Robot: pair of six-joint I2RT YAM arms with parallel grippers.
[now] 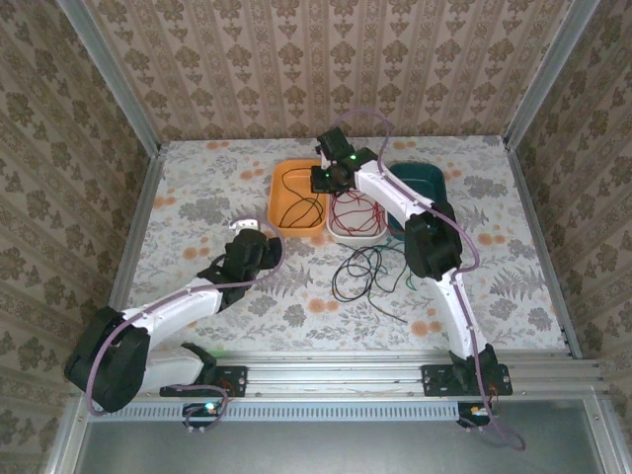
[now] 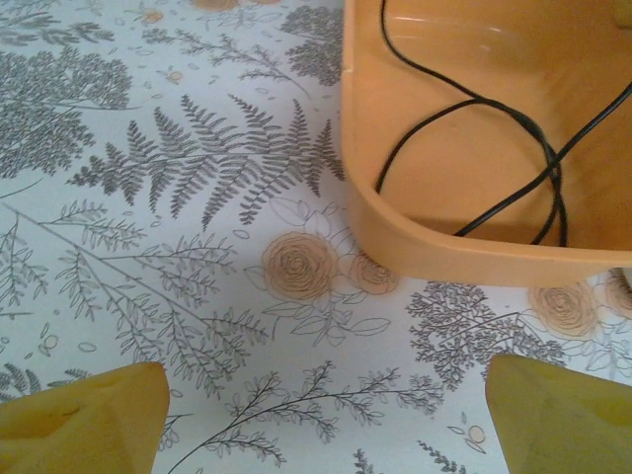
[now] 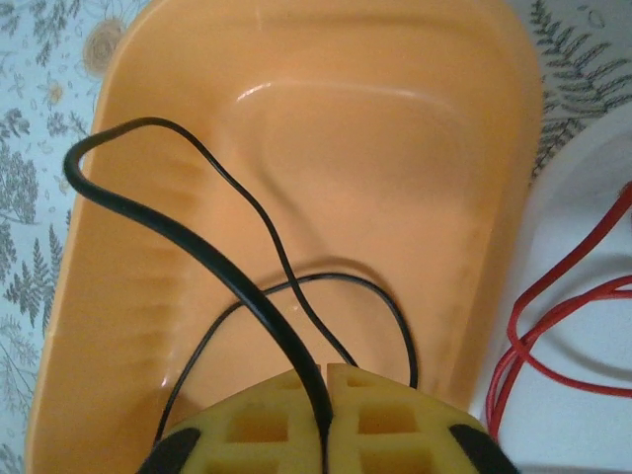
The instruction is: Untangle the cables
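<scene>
Floral table. Bears three trays in a row toward the back: orange tray, white tray just beside it, teal tray rightmost. Nearer, before the white tray, loose dark cables directly on the cloth.
</scene>
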